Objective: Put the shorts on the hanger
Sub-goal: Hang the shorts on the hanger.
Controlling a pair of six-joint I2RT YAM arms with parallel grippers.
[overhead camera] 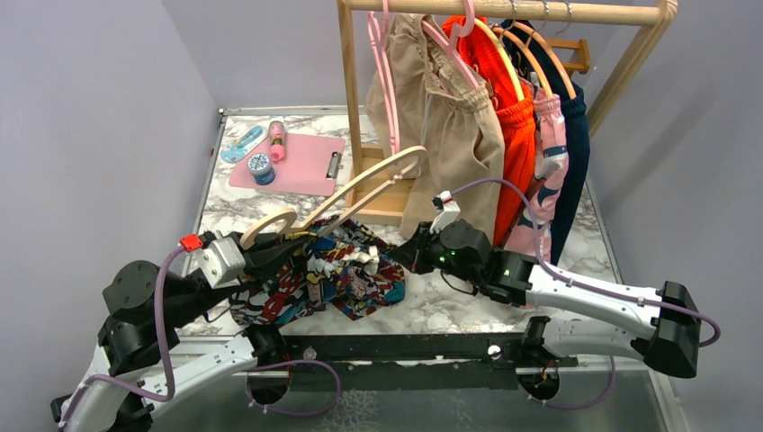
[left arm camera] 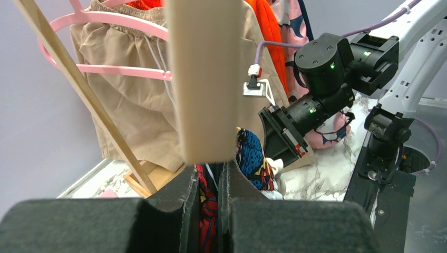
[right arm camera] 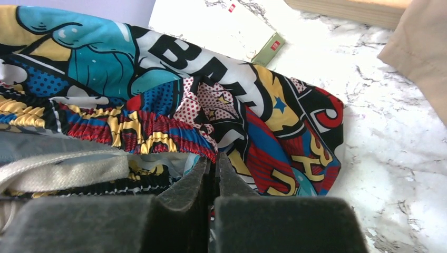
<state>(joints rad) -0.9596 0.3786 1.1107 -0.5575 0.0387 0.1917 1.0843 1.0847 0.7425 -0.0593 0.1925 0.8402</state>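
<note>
High rear camera facing the rack (overhead camera: 504, 11), wrist cameras close, low, all sharing the shorts (overhead camera: 315, 274)

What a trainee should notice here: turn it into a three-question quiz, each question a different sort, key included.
1. True or false: the right gripper is shut on the waistband of the shorts.
2. The left gripper holds: A) nothing, B) the hanger, C) the shorts.
3. What colour is the clipboard at the far left of the table?
Key: 1 true; 2 B; 3 pink.
</note>
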